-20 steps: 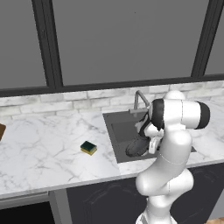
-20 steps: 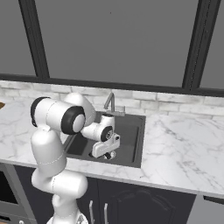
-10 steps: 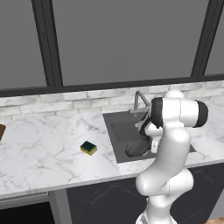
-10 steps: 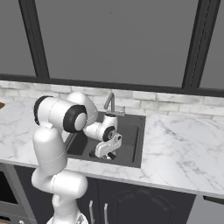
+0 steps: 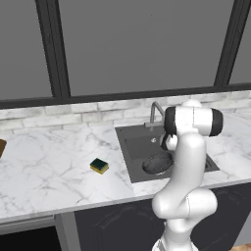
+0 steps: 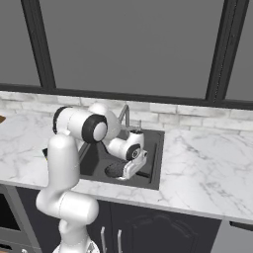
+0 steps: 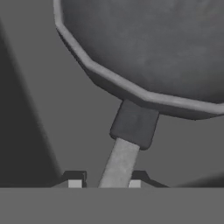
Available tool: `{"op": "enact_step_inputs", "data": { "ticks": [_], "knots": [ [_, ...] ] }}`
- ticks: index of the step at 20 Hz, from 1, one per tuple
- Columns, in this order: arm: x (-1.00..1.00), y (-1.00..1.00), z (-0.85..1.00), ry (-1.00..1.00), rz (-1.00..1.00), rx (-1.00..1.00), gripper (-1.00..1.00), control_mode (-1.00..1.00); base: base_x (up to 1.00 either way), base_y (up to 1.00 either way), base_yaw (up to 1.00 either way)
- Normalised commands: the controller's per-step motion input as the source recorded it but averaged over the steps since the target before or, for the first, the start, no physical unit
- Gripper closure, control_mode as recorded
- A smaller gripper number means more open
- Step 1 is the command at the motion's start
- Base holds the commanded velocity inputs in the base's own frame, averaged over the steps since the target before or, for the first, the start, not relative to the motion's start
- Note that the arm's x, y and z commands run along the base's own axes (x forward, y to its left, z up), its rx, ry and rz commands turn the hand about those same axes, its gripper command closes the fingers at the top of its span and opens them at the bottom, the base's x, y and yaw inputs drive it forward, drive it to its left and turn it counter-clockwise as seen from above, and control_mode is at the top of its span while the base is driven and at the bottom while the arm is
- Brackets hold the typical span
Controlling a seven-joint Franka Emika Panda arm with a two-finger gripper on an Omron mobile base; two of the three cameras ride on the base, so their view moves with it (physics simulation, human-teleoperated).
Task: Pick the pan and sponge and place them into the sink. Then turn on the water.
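Dark grey pan (image 7: 144,48), in sink (image 5: 128,147), unlabelled

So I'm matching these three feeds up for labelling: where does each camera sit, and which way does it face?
Left base view: behind the arm on its left, looking forward and down at the counter, sponge and sink; the arm rises lower right.
Right base view: behind on its right, facing the same sink and faucet; the arm rises lower left.
Hand view: on the hand, looking along the gripper at the pan and its handle.
Both base views share the sink and pan.
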Motion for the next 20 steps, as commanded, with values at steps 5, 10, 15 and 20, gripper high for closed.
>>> {"op": "enact_step_inputs", "data": {
  "ticks": [5,10,15,20],
  "knots": [
    [0.28,0.13,-0.62,0.03,0.15,0.00,1.00,-1.00,0.00,0.00,0.00],
    [0.12,0.39,-0.62,-0.03,0.13,-0.01,1.00,-1.00,0.00,0.00,0.00],
    [0.21,0.40,-0.60,-0.08,0.08,0.01,1.00,-1.00,0.00,0.00,0.00],
    [0.21,0.41,-0.47,-0.10,0.05,0.08,1.00,-1.00,0.00,0.00,0.00]
  ]
}}
